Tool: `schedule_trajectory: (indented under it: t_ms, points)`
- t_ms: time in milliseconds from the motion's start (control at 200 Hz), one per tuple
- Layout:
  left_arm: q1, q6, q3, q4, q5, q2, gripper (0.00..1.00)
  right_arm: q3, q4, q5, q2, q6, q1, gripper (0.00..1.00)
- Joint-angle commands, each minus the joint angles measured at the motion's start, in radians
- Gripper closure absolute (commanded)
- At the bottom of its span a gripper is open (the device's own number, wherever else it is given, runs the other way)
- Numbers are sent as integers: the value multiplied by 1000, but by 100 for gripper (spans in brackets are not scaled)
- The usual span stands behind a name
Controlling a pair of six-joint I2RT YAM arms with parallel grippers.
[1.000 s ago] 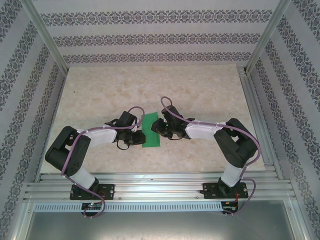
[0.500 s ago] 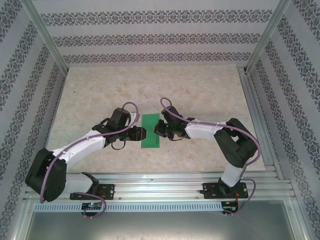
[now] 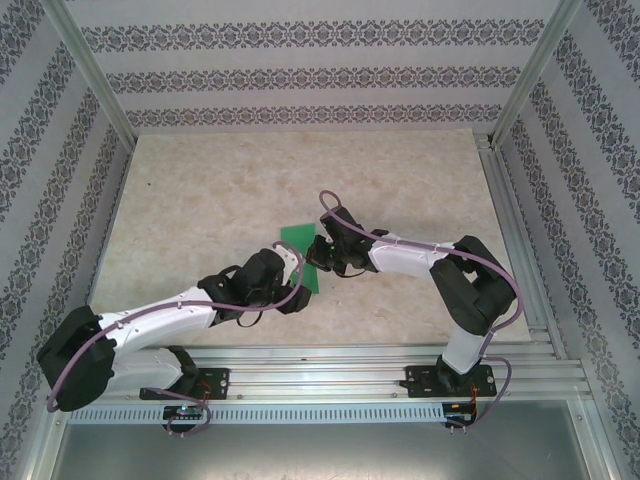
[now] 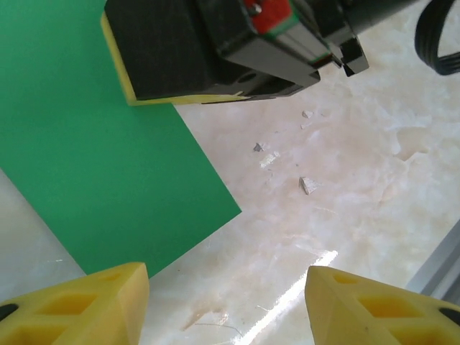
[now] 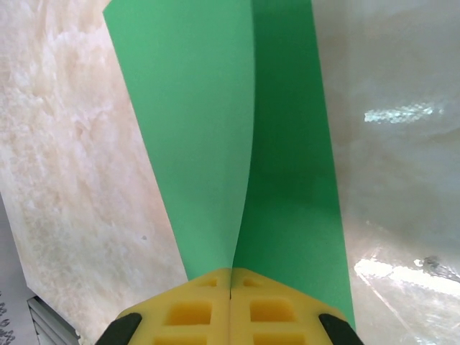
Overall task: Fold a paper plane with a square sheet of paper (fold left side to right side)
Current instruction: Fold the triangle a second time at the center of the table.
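The left gripper (image 4: 230, 310) has let go and swung to the sheet's near corner, jaws spread, while the right gripper (image 5: 230, 286) has pinched the doubled square sheet of paper (image 3: 298, 238) in the middle of the table (image 3: 200, 200), seemingly lifting it askew, crease unpressed.

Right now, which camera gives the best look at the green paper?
The right wrist view: the green paper is close up, one layer curling over another, pinched in the shut right gripper. The left wrist view shows one flat corner; the top view shows it small and distant.
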Motion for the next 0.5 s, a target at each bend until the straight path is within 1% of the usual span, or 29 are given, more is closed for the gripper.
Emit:
schedule_trajectory:
  t_ms: [0,155,310,405,495]
  points:
    - [-49,66,-15,85,-172,-19,38,32,-28,-15,9,-18,-10,100]
    - [-74,95,22,83,-212,47,35,36,-37,-13,10,-21,-10,100]
    - [-105,108,78,92,-245,161,34,36,-35,-15,12,-20,-9,100]
    - [-133,110,118,80,-308,225,34,35,-37,-15,10,-21,-10,100]
    - [-142,103,145,68,-353,261,35,33,-34,-16,11,-19,-8,100]
